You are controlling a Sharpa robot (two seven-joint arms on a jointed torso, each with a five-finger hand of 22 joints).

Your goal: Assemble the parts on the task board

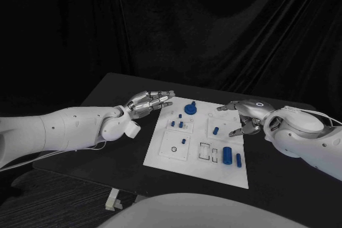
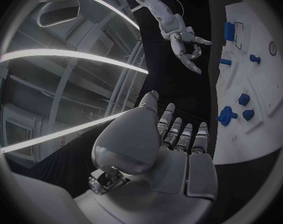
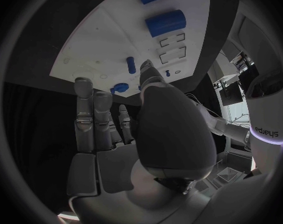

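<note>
The white task board lies in the middle of the black table. On it a round blue knob part stands near the far edge. Small blue pegs sit in the middle, and a thick blue cylinder lies beside a thin blue bar near the right edge. My left hand hovers at the board's far left corner, fingers stretched out, holding nothing. My right hand hangs over the board's far right edge, fingers apart and empty. The right wrist view shows the cylinder beyond my right hand.
Black table surrounds the board, with dark curtain behind. The table's front left edge runs close to the board's near corner. In the left wrist view my left hand faces the board and the right hand beyond it.
</note>
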